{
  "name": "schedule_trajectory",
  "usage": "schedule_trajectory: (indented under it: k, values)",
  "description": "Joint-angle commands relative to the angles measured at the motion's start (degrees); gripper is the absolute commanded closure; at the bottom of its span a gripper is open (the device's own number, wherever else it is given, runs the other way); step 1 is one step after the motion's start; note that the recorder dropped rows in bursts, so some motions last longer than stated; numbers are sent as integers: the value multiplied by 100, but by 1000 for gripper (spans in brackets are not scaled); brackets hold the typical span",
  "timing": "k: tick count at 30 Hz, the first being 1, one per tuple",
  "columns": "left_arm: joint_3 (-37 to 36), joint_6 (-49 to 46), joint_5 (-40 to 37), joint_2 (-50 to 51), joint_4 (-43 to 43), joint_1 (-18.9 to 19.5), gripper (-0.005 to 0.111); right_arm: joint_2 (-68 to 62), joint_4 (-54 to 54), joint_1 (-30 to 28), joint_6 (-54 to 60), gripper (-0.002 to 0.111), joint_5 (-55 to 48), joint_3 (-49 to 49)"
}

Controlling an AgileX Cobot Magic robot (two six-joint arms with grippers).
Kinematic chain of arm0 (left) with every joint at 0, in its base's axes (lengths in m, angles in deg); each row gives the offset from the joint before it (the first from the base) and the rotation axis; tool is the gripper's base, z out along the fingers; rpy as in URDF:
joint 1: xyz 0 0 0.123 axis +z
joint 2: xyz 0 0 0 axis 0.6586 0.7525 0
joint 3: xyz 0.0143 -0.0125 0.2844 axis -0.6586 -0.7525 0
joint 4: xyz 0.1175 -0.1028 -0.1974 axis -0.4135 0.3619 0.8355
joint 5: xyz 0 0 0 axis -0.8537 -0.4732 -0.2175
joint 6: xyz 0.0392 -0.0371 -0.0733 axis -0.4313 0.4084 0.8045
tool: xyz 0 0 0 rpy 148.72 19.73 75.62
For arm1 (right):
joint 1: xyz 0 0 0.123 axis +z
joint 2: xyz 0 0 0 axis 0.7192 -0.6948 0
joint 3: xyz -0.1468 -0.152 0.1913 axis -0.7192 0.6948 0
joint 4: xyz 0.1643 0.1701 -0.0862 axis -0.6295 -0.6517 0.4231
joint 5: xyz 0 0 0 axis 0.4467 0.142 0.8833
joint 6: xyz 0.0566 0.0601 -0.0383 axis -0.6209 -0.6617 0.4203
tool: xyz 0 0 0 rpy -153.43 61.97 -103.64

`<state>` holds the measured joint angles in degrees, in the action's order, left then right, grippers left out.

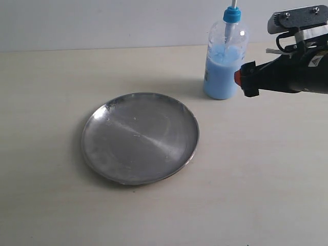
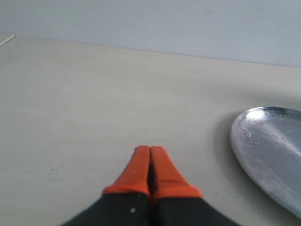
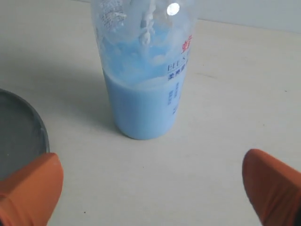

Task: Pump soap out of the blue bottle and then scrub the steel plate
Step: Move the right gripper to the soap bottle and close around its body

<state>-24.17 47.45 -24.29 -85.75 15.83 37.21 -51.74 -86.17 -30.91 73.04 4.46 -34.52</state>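
Note:
The blue bottle [image 1: 224,59] stands upright at the back of the table, half full of light-blue liquid, its pump head cut off by the frame's top. The steel plate [image 1: 140,137] lies left of it, nearer the front, shiny and with no soap showing on it. My right gripper [image 1: 240,78] reaches in from the right, just beside the bottle's lower body. In the right wrist view this gripper [image 3: 153,176] is open wide, and the bottle [image 3: 143,70] stands ahead of the gap, untouched. My left gripper [image 2: 150,151] is shut on nothing above bare table, the plate's rim [image 2: 240,150] to one side.
A pale wall [image 1: 102,20] runs behind the beige table [image 1: 266,174]. The right arm's black body [image 1: 292,74] hangs over the table's right back part. Nothing else stands on the table.

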Motion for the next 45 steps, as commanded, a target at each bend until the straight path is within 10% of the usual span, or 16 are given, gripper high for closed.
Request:
schedule_trajectory:
  k: [1,24,45]
  values:
    - [-20,15,47,-28,-2,18,107,-465,2,23,46,8,98,-392]
    - [-20,15,47,-28,-2,18,107,-2351,-837,724,-20,8,3420,-557]
    - [-20,15,47,-28,-2,18,107,-3453,-1664,724,156,8,3648,-1779]
